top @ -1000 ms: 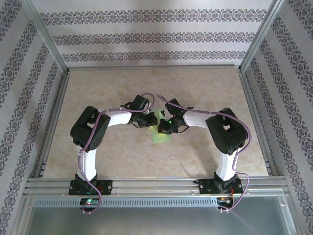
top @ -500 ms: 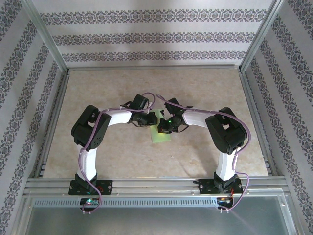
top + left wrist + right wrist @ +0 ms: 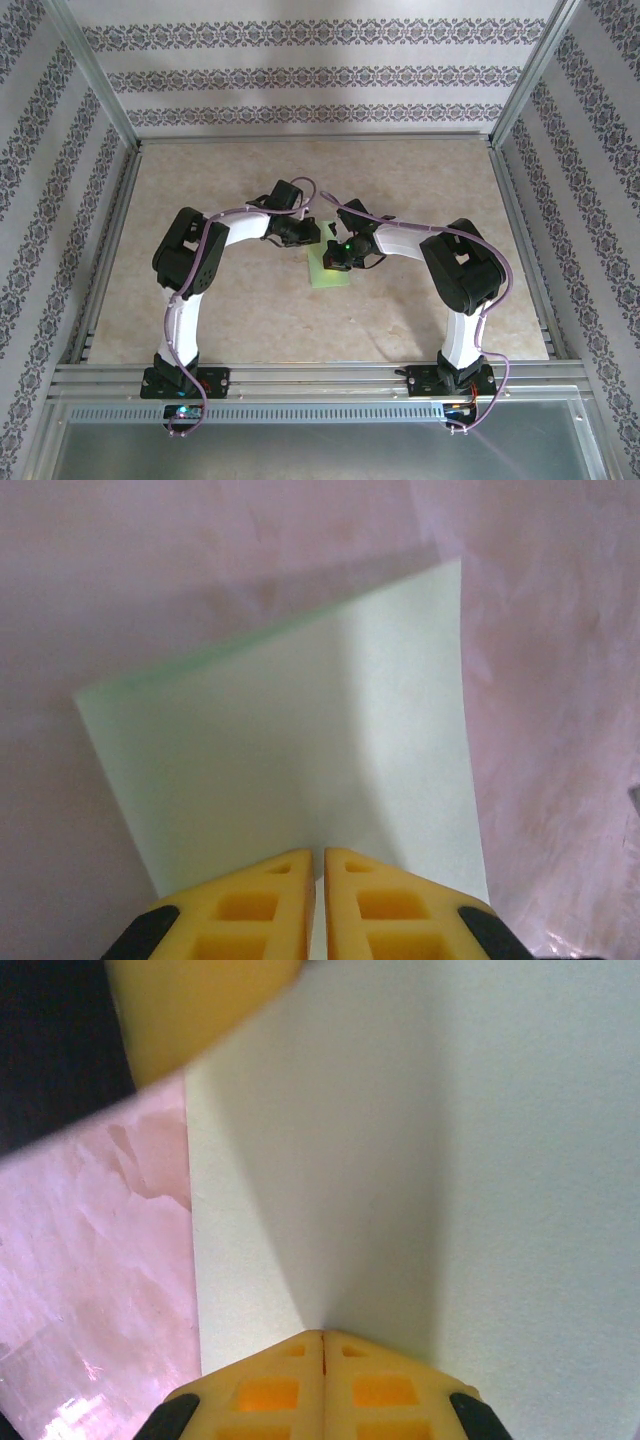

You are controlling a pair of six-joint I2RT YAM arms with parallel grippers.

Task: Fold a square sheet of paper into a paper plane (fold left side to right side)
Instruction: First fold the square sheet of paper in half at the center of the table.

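Square sheet of paper (image 3: pixel 331 276) lay near the middle of the worktop (image 3: pixel 420 190), light green, seen from above as a narrow upright strip. Both arms reached in over it: left tool (image 3: pixel 303 238) at the sheet's 11 o'clock, right tool (image 3: pixel 334 258) near its middle, the two close together. In the left wrist view the yellow fingers (image 3: pixel 270 900) sat at 6 o'clock, nearly together and resting on the sheet, and the paper curved away toward 12 o'clock, with one corner at 1 o'clock. In the right wrist view the fingers were pressed fully together at 6 o'clock, gripping the sheet where a shaded bend ran off toward 11 o'clock. A blurred yellow finger (image 3: pixel 190 1010) showed at 11 o'clock.
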